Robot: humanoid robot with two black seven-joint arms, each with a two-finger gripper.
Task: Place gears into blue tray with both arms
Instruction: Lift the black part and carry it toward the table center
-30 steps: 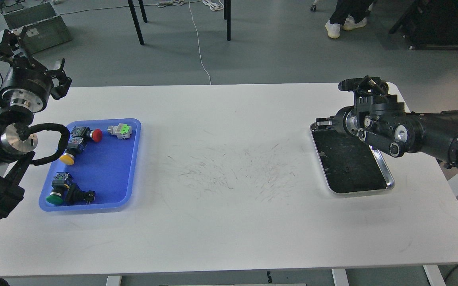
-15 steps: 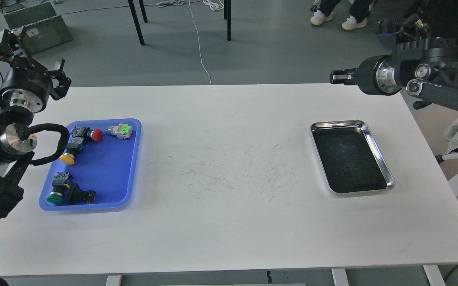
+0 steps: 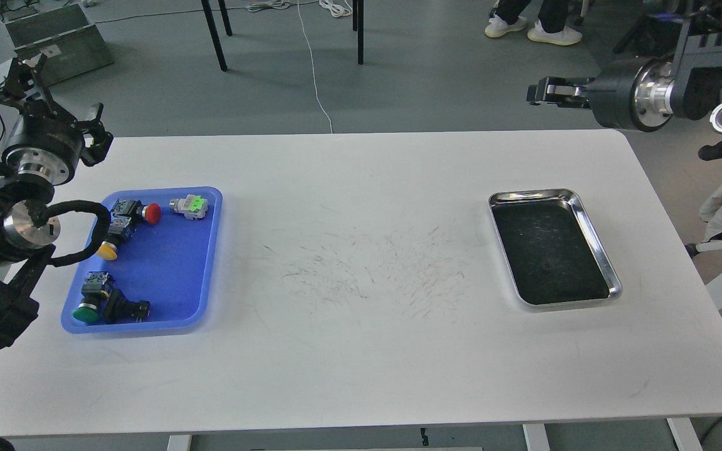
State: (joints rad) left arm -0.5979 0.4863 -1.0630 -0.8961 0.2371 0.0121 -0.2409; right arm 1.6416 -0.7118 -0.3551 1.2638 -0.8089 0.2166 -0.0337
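White table (image 3: 361,351), right arm (image 3: 643,94) lifted higher off steel tray (image 3: 586,216), jaws closed

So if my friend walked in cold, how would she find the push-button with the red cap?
Start at the blue tray near the left end of the white table. Look along its far edge: the red-capped button lies there on its side, between a yellow-capped one nearer you and a grey one with a green cap to its right. It is the only red thing in the tray.
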